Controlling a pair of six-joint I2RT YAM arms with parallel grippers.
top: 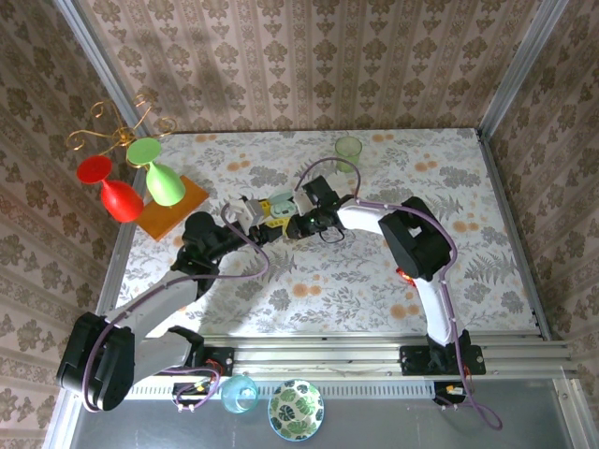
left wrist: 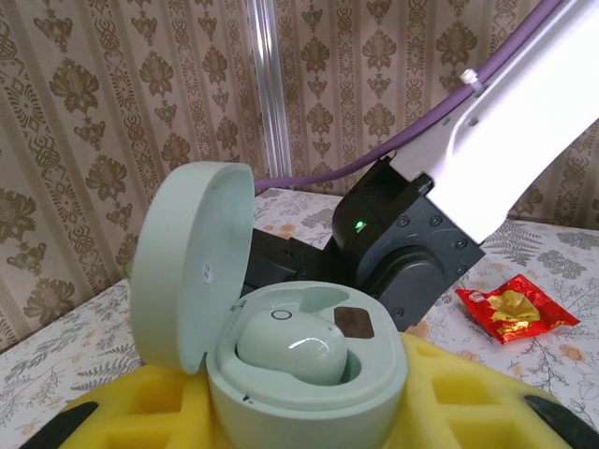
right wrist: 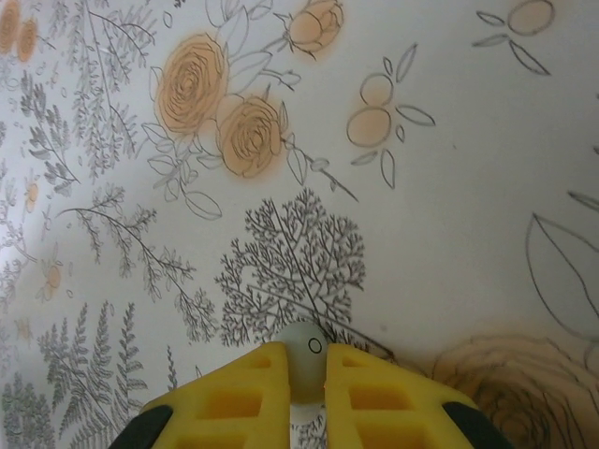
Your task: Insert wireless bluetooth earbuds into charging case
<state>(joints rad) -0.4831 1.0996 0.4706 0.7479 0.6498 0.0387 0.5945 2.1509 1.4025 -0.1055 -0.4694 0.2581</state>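
Earbud (right wrist: pixel 302 342), ring-marked, in right gripper (right wrist: pixel 307 367), case (left wrist: pixel 304 398), left gripper (left wrist: pixel 309 440)

One overhead camera, two wrist cameras.
The top view looks down from behind the arms on the floral-printed table cover (top: pixel 374 271). The left wrist view looks roughly level beyond the left gripper (left wrist: pixel 299 416) at the white right arm (left wrist: pixel 510 117). The right wrist view looks closely down beyond the right gripper (right wrist: pixel 306 374) onto that cover.

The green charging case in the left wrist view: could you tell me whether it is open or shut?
Open: the charging case has its lid swung up, and a pale green earbud sits inside.
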